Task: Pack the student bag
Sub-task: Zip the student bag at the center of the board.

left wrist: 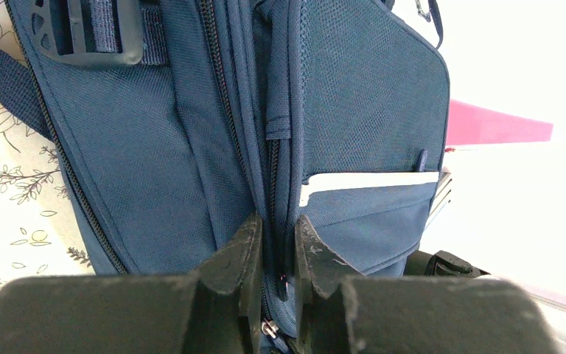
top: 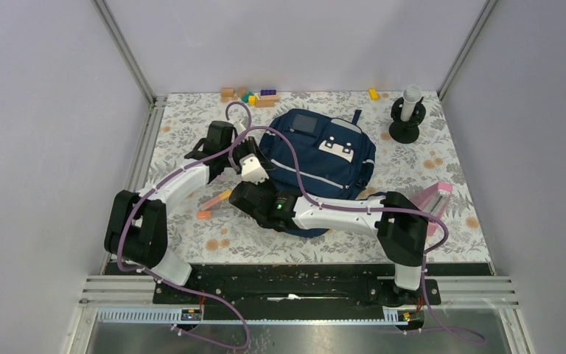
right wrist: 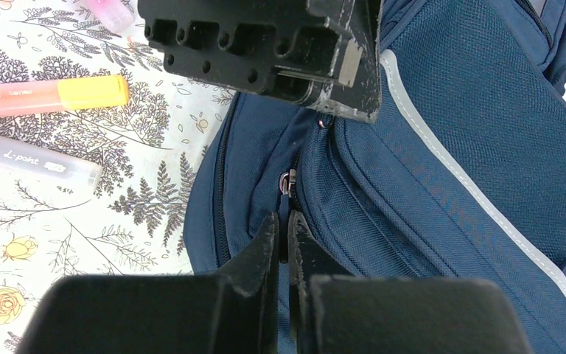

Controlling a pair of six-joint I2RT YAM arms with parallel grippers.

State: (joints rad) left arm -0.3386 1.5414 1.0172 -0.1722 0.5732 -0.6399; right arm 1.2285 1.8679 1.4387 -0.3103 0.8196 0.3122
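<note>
The navy student bag [top: 324, 151] lies flat mid-table, front pockets and reflective stripe up. My left gripper [top: 255, 169] is at the bag's left edge. In the left wrist view it [left wrist: 276, 247] is shut on a fold of bag fabric [left wrist: 147, 169] beside a zipper line. My right gripper [top: 253, 198] is just in front of it at the bag's near-left corner. In the right wrist view it [right wrist: 283, 240] is shut on the dark pull tab under the metal zipper slider [right wrist: 289, 181]. The bag [right wrist: 442, 162] fills that view's right side, and the left gripper's body [right wrist: 265, 44] hangs just above the slider.
Two orange highlighters [top: 212, 205] lie left of the bag, seen close in the right wrist view [right wrist: 51, 96]. Coloured blocks [top: 250, 94] lie along the back edge. A black stand with a white cylinder [top: 407, 114] is back right. A pink folder [top: 436, 203] lies at the right.
</note>
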